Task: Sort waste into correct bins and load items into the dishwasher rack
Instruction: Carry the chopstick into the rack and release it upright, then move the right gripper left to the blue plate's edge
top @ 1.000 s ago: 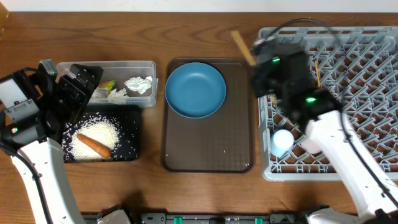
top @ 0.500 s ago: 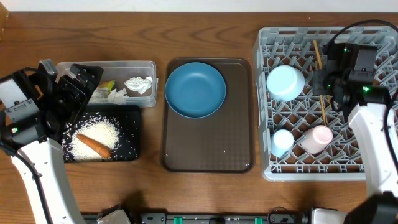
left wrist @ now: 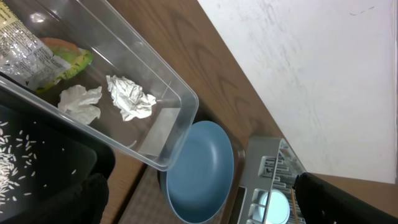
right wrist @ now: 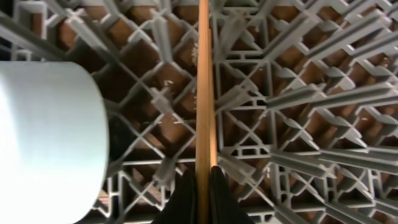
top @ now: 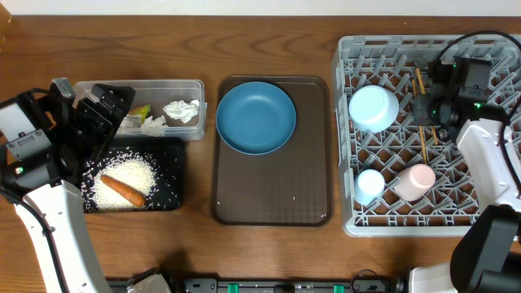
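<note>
overhead: rack (top: 488, 213) holds bowl (top: 374, 107), blue cup (top: 369, 184), pink cup (top: 415, 181), one chopstick, another clenched by right end effector (top: 427, 110); left end effector (top: 108, 114) released.

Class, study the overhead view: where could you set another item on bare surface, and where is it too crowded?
Free: the brown tray, lower half, below the blue plate; the wood strip between that tray and the black tray. Crowded: the rack, with bowl, blue cup, pink cup, chopsticks.

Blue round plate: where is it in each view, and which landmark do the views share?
Overhead: the blue round plate, upper centre, on the brown rectangular tray.
Left wrist: lower centre, past the clear plastic tub's corner.
Right wrist: not in it.
Shared landmark: the grey plastic peg rack.
</note>
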Controlling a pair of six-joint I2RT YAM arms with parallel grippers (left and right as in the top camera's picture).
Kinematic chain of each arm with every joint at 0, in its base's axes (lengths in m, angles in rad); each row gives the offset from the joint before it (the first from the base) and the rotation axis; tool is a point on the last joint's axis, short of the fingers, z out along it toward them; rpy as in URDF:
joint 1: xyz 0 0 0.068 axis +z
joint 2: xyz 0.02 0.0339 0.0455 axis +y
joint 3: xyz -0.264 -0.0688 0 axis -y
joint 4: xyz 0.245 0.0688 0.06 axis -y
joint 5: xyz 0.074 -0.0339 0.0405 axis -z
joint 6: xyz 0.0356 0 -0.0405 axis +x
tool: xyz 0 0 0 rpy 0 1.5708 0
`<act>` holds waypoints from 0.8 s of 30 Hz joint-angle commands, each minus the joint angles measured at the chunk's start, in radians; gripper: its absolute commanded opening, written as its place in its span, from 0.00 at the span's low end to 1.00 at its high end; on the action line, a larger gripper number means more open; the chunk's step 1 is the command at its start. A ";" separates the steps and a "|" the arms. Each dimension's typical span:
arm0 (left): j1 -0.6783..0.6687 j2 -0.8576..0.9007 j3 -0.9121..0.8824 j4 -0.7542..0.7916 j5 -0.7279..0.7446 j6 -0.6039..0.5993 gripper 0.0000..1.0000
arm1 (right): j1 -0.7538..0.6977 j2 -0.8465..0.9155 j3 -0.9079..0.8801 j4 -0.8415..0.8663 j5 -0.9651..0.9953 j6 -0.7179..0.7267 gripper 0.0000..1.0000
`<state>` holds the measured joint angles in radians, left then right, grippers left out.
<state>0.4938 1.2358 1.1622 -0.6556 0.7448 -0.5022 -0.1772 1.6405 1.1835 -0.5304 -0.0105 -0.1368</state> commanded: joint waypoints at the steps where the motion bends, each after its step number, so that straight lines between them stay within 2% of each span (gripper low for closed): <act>1: 0.005 -0.014 0.020 -0.003 0.002 -0.008 0.98 | -0.016 0.030 0.011 0.004 -0.008 -0.011 0.01; 4: 0.005 -0.014 0.020 -0.003 0.002 -0.008 0.98 | -0.016 0.048 0.011 0.011 -0.049 -0.011 0.01; 10: 0.005 -0.014 0.020 -0.003 0.002 -0.008 0.98 | -0.019 0.060 0.011 0.020 -0.058 -0.011 0.08; 15: 0.005 -0.014 0.020 -0.003 0.002 -0.008 0.98 | -0.019 0.060 0.011 0.019 -0.058 -0.011 0.22; 24: 0.005 -0.014 0.020 -0.003 0.002 -0.008 0.98 | -0.018 0.057 0.011 0.013 -0.082 0.001 0.26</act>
<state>0.4938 1.2358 1.1622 -0.6556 0.7448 -0.5022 -0.1886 1.6978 1.1835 -0.5148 -0.0612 -0.1421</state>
